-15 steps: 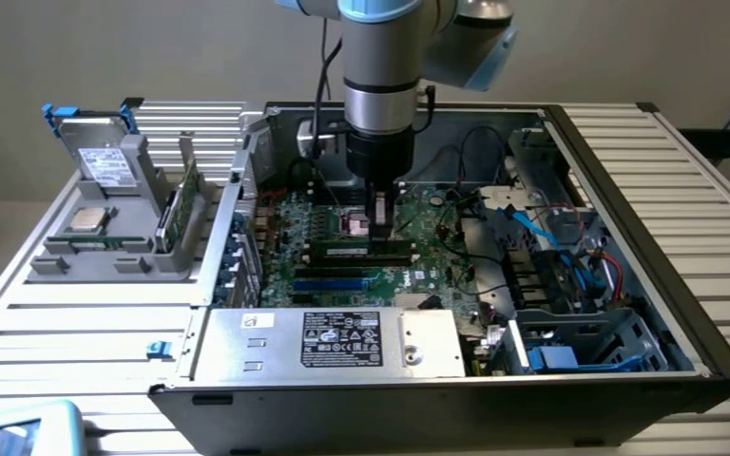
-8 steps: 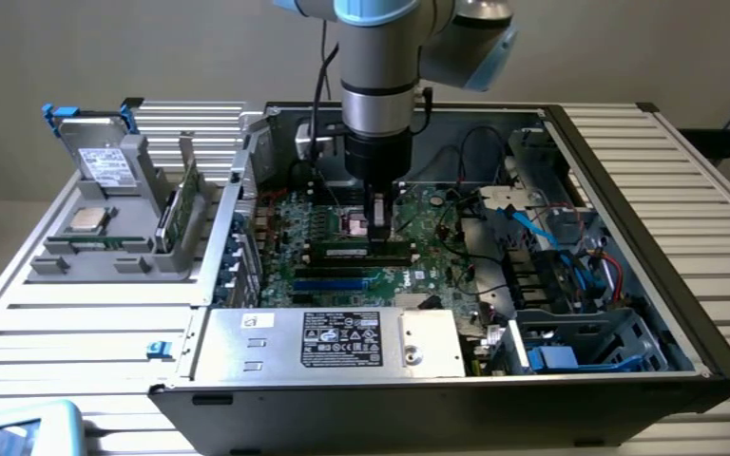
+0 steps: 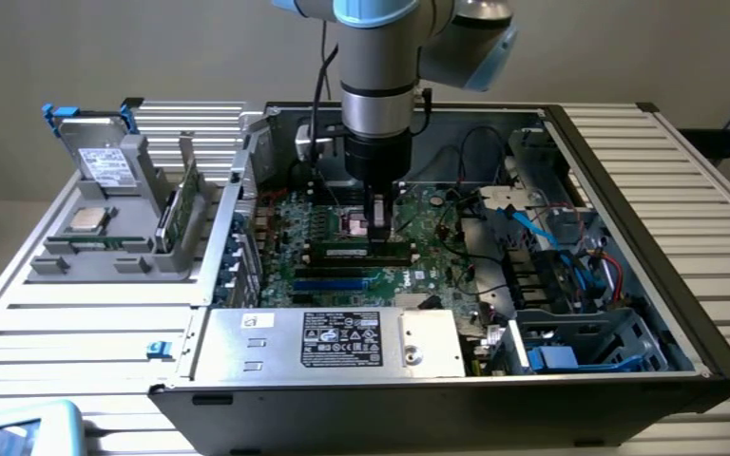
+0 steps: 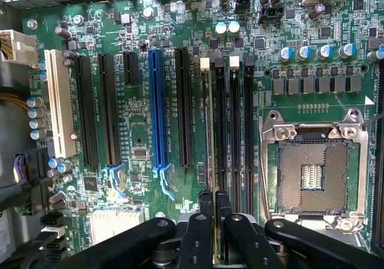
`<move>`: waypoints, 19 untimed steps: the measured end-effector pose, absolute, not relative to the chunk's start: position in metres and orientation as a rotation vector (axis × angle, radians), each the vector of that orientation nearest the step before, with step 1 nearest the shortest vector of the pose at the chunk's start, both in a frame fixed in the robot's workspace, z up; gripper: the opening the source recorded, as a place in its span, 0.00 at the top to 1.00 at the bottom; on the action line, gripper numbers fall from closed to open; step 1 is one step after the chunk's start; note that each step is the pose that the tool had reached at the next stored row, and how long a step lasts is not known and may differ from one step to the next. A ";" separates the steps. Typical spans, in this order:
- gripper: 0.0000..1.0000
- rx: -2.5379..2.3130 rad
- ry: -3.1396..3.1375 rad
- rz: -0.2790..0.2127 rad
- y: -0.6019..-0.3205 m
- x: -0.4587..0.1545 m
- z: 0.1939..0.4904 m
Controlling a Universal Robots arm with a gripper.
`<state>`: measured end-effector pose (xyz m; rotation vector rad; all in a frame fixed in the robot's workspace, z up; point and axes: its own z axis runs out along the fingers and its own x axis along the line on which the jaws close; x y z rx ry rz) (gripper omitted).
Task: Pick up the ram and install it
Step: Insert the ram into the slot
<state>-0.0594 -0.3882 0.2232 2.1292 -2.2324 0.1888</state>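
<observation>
as the gripper (image 4: 215,204) stands closed on the ram (image 4: 209,131), which runs edge-on from between its fingertips along the memory slots (image 4: 235,131) of the motherboard (image 4: 138,101), we judge seating is in hand; it calls for a straight, even press downward.

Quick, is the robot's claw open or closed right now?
Gripper: shut, down at the memory slots; it holds the RAM stick.

Case (image 3: 467,418) open from above; the hand (image 3: 378,233) hangs over the board's (image 4: 138,131) middle. Power supply (image 3: 327,340) blocks the case's near edge; cables (image 3: 530,228) and drive cage (image 3: 568,342) crowd the edge at the exterior view's right.
</observation>
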 end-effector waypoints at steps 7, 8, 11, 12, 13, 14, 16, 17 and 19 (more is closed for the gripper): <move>0.78 2.130 -2.233 0.190 -0.388 -0.059 0.224; 0.78 2.130 -2.233 0.190 -0.388 -0.059 0.224; 0.78 2.130 -2.233 0.189 -0.388 -0.059 0.227; 0.78 2.130 -2.234 0.188 -0.388 -0.059 0.230; 0.78 2.131 -2.234 0.188 -0.388 -0.059 0.233; 0.78 2.131 -2.234 0.187 -0.388 -0.059 0.236; 0.78 2.131 -2.234 0.187 -0.388 -0.059 0.238; 0.78 2.131 -2.234 0.187 -0.388 -0.058 0.239; 0.78 2.130 -2.234 0.186 -0.388 -0.054 0.241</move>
